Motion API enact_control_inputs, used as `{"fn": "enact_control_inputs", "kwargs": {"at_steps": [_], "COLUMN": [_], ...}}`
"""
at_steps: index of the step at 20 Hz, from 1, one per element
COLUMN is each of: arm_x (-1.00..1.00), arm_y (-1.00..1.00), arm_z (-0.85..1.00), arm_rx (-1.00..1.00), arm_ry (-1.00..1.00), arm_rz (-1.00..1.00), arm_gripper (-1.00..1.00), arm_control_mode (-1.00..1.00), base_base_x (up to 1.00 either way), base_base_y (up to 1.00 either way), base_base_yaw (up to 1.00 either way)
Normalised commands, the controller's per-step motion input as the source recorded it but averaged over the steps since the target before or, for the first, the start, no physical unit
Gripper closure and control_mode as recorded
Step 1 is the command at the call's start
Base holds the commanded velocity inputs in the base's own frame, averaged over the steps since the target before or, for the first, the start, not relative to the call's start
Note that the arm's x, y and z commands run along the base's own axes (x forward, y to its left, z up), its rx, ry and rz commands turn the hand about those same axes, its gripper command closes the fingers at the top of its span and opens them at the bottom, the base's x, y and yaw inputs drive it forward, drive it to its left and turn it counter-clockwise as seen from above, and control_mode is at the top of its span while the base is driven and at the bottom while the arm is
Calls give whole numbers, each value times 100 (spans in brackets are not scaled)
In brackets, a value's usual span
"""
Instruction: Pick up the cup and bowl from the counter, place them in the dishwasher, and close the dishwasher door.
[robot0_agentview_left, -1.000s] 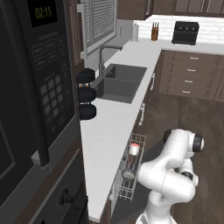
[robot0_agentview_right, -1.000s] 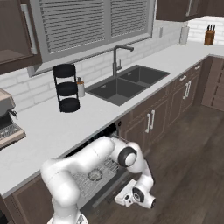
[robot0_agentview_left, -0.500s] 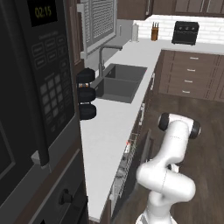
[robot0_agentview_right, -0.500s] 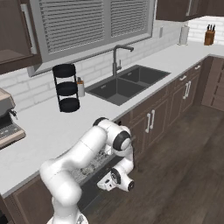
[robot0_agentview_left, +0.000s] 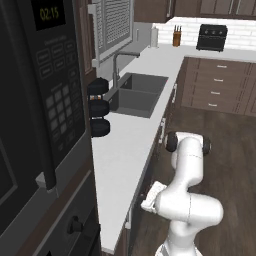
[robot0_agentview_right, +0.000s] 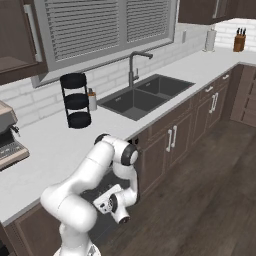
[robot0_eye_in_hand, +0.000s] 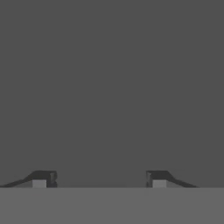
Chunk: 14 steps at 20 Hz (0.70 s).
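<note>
Hand (robot0_eye_in_hand: 99, 179) pressed close to a flat dark surface, fingertips (robot0_eye_in_hand: 43, 178) set wide apart, nothing between them; arm folded low beside the bench (robot0_agentview_right: 60, 145).

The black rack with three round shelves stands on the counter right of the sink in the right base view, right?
No. In the right base view the black rack stands on the counter to the left of the sink, not the right.
</note>
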Motion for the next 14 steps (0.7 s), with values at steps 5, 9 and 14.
{"fn": "enact_control_inputs", "kwargs": {"at_steps": [5,9,14], "arm_x": [28,41,37], "arm_y": [100,100,69], "arm_z": [2,23,47], "arm_rx": [9,0,0], "arm_ry": [-24,-6,0], "arm_rz": [-15,-4,0], "arm_gripper": [-100,-100,-100], "arm_control_mode": [-100,-100,-100], "base_base_x": [0,0,0], "base_base_y": [0,0,0], "base_base_yaw": [0,0,0]}}
